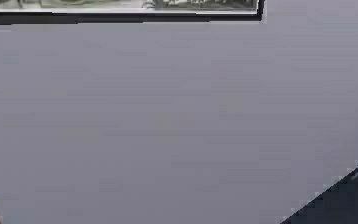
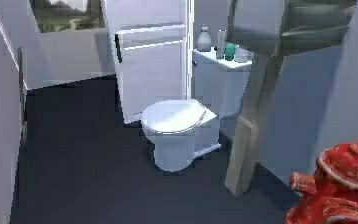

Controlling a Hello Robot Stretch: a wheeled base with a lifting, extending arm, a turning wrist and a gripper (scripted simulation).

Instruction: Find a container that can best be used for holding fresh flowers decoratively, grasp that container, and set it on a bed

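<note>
Risks first. The wall [image 1: 177, 120] is right up against the forward view, with a framed picture [image 1: 137, 8] at the top edge. Driving ahead would likely bump it, so the base probably needs to turn before anything else. This is a tight bathroom. On the arm side the toilet [image 2: 177, 125] sits close, and a grey boxy thing on a wooden post is close too. A careless turn or arm extension could clip either one. A red ruffled thing [image 2: 337, 185] lies low at the arm side view's right corner, and I can't say what it is; the wheels could snag on it.

Second risk is a wrong pick. Small bottle-like blobs [image 2: 204, 38] stand on the toilet tank [image 2: 222, 85], and they're too small to name. None reads clearly as a vase, so grabbing one would probably be a mistake.

Vase location: cannot tell from here. The bed is likely in another room, so my judgement is the task is still in the search stage.

Tool state: cannot tell.

Surface and room: dark floor [image 2: 77, 150], also seen as a sliver at the forward view's lower right. The walls are pale grey. There is a white door [image 2: 152, 60] behind the toilet and a window [image 2: 62, 15] at the upper left. The door looks like the probable exit, with the toilet close in front of it.
</note>
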